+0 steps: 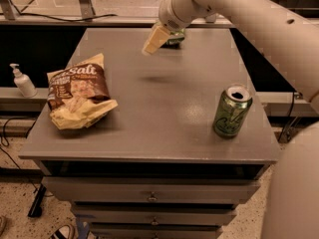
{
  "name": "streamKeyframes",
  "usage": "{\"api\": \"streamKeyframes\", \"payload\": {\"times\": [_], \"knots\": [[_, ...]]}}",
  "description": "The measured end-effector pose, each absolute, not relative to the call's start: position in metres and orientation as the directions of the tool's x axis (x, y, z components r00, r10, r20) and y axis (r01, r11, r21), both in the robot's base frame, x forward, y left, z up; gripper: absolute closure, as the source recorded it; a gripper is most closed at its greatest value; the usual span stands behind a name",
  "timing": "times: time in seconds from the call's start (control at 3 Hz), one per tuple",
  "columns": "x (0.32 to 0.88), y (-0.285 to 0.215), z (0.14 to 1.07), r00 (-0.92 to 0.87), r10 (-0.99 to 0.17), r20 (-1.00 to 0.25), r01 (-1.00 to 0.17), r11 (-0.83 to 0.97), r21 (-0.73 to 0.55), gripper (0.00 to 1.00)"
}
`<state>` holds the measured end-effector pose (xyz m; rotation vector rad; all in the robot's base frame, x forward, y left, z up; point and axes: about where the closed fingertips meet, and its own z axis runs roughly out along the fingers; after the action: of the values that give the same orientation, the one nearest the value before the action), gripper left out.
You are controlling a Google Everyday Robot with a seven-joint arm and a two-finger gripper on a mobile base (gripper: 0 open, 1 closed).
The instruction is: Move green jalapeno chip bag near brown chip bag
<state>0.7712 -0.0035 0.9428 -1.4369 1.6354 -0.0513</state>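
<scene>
The brown chip bag (75,89), with white "salt" lettering and pale yellow edges, lies at the left of the grey table top (164,113). The green jalapeno chip bag (176,37) lies at the far edge of the table. Only a small dark green part shows, since the arm covers most of it. My gripper (152,42) hangs well above the table at the far middle, right in front of and slightly left of the green bag. It points down to the left, and nothing shows in it.
A green soda can (232,111) stands upright at the right front of the table. A white pump bottle (22,81) stands on a ledge left of the table. Drawers (149,197) run below the table's front edge.
</scene>
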Motion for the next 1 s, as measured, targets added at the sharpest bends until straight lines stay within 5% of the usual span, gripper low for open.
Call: {"api": "streamKeyframes", "payload": {"times": [1.0], "knots": [[0.856,-0.051,0.868,-0.18,-0.834,-0.522,-0.773,0.448,-0.449,0.0]]}}
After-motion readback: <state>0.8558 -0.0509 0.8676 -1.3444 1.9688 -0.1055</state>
